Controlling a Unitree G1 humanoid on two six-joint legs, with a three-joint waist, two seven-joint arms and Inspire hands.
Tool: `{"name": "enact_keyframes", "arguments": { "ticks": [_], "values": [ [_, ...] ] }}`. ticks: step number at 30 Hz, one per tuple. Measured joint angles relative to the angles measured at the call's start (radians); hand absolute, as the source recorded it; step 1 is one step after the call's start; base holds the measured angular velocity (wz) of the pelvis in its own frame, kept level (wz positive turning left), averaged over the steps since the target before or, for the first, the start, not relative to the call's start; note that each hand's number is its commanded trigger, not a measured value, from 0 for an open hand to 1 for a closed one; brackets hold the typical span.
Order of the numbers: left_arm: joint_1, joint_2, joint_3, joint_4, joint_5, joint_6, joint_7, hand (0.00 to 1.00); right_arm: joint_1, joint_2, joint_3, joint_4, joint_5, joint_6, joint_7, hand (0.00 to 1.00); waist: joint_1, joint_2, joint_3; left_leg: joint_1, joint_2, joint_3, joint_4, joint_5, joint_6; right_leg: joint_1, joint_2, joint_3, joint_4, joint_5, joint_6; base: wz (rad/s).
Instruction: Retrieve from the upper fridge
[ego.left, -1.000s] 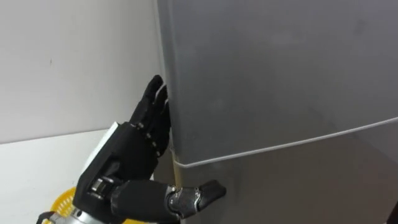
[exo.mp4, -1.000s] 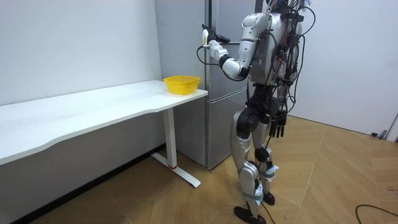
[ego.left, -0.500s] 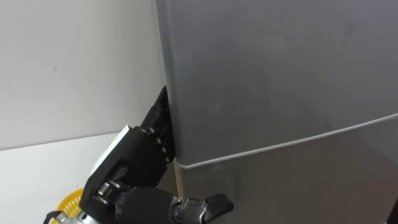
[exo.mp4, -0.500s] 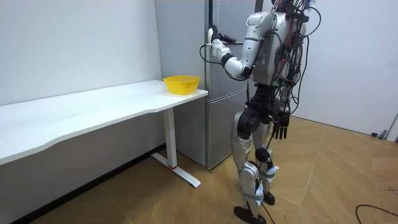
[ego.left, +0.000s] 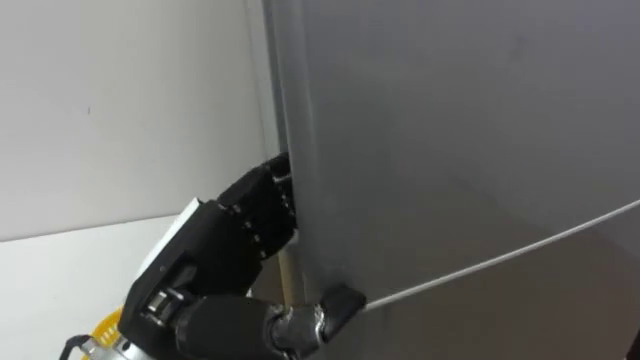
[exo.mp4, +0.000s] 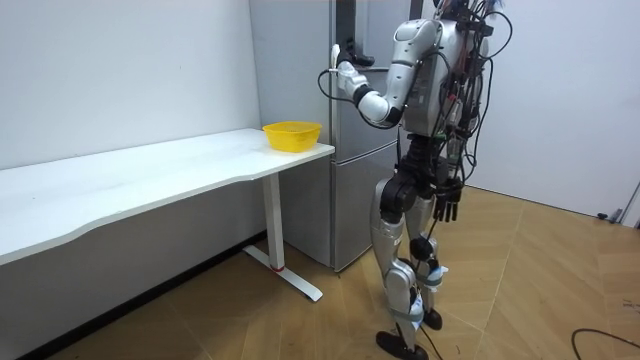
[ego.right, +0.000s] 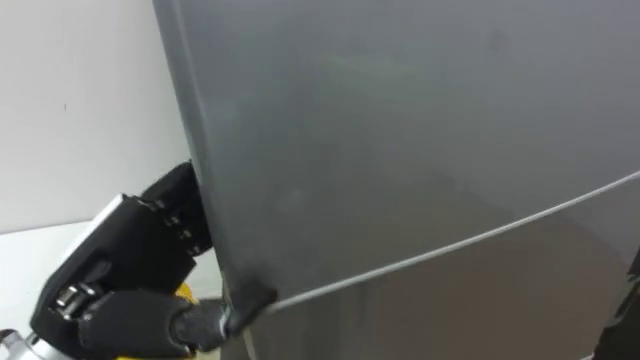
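Note:
The grey upper fridge door (ego.left: 450, 130) stands right in front of me, with a pale seam dividing it from the lower door (ego.left: 520, 310). My left hand (ego.left: 215, 255) grips the upper door's left edge: its fingers reach behind the edge and are hidden there, and its thumb (ego.left: 340, 300) presses on the front at the seam. The door stands slightly ajar; in the room view a dark gap shows beside the door's edge (exo.mp4: 338, 40). I stand upright facing the fridge, my right hand (exo.mp4: 447, 203) hanging relaxed by my thigh. The fridge's inside is hidden.
A yellow bowl (exo.mp4: 292, 134) sits at the end of the long white table (exo.mp4: 150, 175), just left of the fridge and below my left arm. A white wall runs behind the table. Wooden floor lies open behind me.
My left fingers have slid behind the upper door's edge, and that edge has swung out a little towards me, opening a narrow gap. The right hand has stayed down.

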Motion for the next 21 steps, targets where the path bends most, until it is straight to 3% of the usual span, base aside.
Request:
{"name": "enact_keyframes", "arguments": {
  "ticks": [6,13,21],
  "values": [
    [0.000,0.000,-0.001,0.000,-0.002,0.000,-0.021,0.00,0.002,-0.002,0.000,0.010,0.000,0.000,0.000,0.00,-0.001,0.003,-0.0017,0.005,0.000,0.001,0.000,0.000,0.000,0.000,0.002,0.004,0.000,0.000,0.000,-0.01],
    [-0.002,0.001,-0.025,-0.015,-0.117,0.000,-0.067,0.00,0.007,-0.005,0.000,0.012,-0.006,0.000,-0.013,0.00,0.000,0.002,-0.0014,-0.001,0.000,0.000,0.000,0.000,0.000,-0.016,0.004,0.016,0.001,0.000,0.000,-0.02],
    [-0.002,0.002,-0.035,-0.018,-0.151,0.000,-0.086,0.00,0.009,-0.005,0.001,0.018,-0.007,-0.001,-0.030,0.00,-0.004,-0.003,-0.0013,-0.002,0.001,0.000,0.000,0.000,0.000,-0.015,0.005,0.016,0.002,0.000,0.000,0.00]
  ]
}}
